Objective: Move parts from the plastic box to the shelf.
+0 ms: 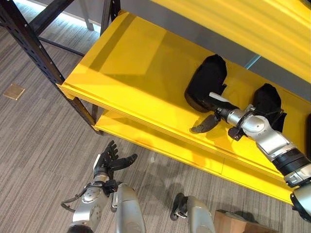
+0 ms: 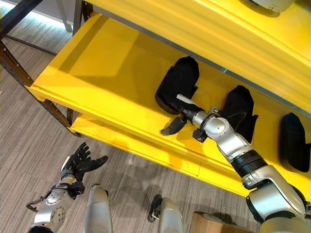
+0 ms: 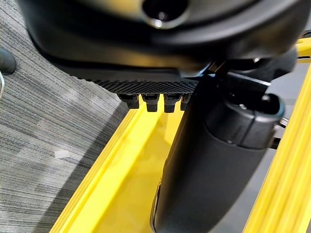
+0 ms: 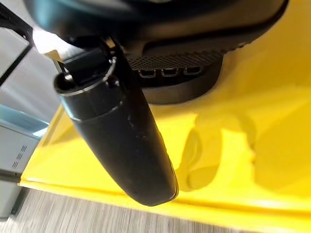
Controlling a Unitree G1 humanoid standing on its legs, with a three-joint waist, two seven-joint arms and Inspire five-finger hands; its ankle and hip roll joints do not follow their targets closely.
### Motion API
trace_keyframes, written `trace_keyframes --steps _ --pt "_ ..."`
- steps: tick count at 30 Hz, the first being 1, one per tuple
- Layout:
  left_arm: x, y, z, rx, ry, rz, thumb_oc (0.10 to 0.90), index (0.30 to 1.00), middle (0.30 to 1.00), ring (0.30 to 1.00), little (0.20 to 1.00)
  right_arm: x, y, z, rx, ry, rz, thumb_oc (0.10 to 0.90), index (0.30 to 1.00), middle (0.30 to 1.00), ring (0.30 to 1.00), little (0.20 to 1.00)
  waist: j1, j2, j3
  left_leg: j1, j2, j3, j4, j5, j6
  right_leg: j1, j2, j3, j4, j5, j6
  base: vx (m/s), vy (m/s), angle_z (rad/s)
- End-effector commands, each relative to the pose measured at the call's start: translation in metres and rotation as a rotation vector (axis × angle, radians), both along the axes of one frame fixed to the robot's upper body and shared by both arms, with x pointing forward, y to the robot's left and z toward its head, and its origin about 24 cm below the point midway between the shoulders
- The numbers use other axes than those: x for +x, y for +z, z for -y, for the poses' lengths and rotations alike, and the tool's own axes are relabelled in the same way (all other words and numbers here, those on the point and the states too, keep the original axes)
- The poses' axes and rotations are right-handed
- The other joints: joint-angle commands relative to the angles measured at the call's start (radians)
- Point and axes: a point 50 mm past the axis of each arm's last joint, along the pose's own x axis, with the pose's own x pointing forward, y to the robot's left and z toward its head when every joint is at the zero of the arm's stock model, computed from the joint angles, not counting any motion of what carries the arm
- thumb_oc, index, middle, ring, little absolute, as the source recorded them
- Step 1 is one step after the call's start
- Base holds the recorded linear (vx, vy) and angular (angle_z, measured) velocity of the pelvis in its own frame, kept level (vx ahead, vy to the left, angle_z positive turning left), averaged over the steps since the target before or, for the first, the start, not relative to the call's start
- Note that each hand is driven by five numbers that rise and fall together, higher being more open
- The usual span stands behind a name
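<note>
While your right hand [image 2: 181,114] reaches onto the yellow shelf [image 2: 107,77], it sits against the near end of a black part [image 2: 179,82] lying on the shelf surface. The thumb [image 2: 171,127] sticks out toward the shelf's front edge, resting on or just above the yellow surface. The fingers lie over the part's near end; you cannot tell whether they grip it or merely touch it. In the right wrist view the thumb stands out straight over the shelf, with the part's dark bulk just past the palm.

A second black part [image 2: 240,114] sits further along the same shelf, behind your right forearm, and a third [image 2: 294,143] lies near the right edge of the right eye view. All three rest on the same level, apart from one another.

Your left hand [image 1: 109,162] hangs low over the grey carpet [image 1: 39,145], in front of the shelf's lower tier, its fingers spread and relaxed, holding nothing. A dark metal upright [image 1: 34,48] carries the shelf's left corner.
</note>
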Motion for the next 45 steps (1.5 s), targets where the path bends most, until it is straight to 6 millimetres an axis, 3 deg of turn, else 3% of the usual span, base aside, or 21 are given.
trace_keyframes --steps 1,11,27,32,38,45 --pt "0.011 0.031 0.008 0.045 -0.095 0.170 0.900 1.000 1.000 1.000 1.000 -0.005 0.012 0.006 0.076 0.013 0.058 0.900 1.000 1.000 1.000 1.000 0.009 -0.044 -0.087 0.007 0.052 -0.031 -0.029 0.028 0.037 0.062 -0.004 0.025 -0.009 0.023 0.001 0.00 0.000 0.00" --pt "0.010 0.029 0.008 0.037 -0.097 0.159 0.900 1.000 1.000 1.000 1.000 -0.016 0.007 0.010 0.095 0.047 0.022 0.900 1.000 1.000 1.000 1.000 -0.007 -0.063 -0.096 0.021 0.062 -0.026 -0.032 0.025 0.033 0.078 0.005 0.029 -0.026 0.028 0.005 0.00 0.000 0.00" --pt "0.009 0.029 0.008 0.039 -0.101 0.156 0.900 1.000 1.000 1.000 1.000 -0.019 0.007 0.018 0.069 0.033 0.010 0.900 1.000 1.000 1.000 1.000 -0.015 -0.065 -0.100 0.027 0.067 -0.026 -0.033 0.026 0.029 0.078 0.011 0.041 -0.026 0.026 0.004 0.00 -0.001 0.00" --pt "0.008 0.028 0.006 0.044 -0.103 0.150 0.900 1.000 1.000 1.000 1.000 -0.016 0.021 0.019 0.072 0.031 0.049 0.900 1.000 1.000 1.000 1.000 -0.015 -0.067 -0.108 0.027 0.070 -0.026 -0.039 0.029 0.028 0.081 0.015 0.038 -0.030 0.028 0.005 0.00 0.000 0.00" --pt "0.004 0.025 -0.001 0.044 -0.084 0.127 0.900 1.000 1.000 1.000 1.000 -0.014 0.066 0.040 0.108 -0.051 0.196 0.900 1.000 1.000 1.000 1.000 -0.023 -0.075 -0.131 0.026 0.073 -0.029 -0.041 0.027 0.027 0.086 0.019 0.037 -0.036 0.030 0.006 0.00 0.000 0.00" --pt "0.000 0.022 -0.005 0.048 -0.079 0.107 0.900 1.000 1.000 1.000 1.000 -0.021 0.077 0.058 0.080 -0.105 0.235 0.900 1.000 1.000 1.000 1.000 -0.037 -0.075 -0.144 0.036 0.077 -0.021 -0.041 0.022 0.029 0.097 0.024 0.041 -0.051 0.037 0.010 0.00 0.000 0.00"
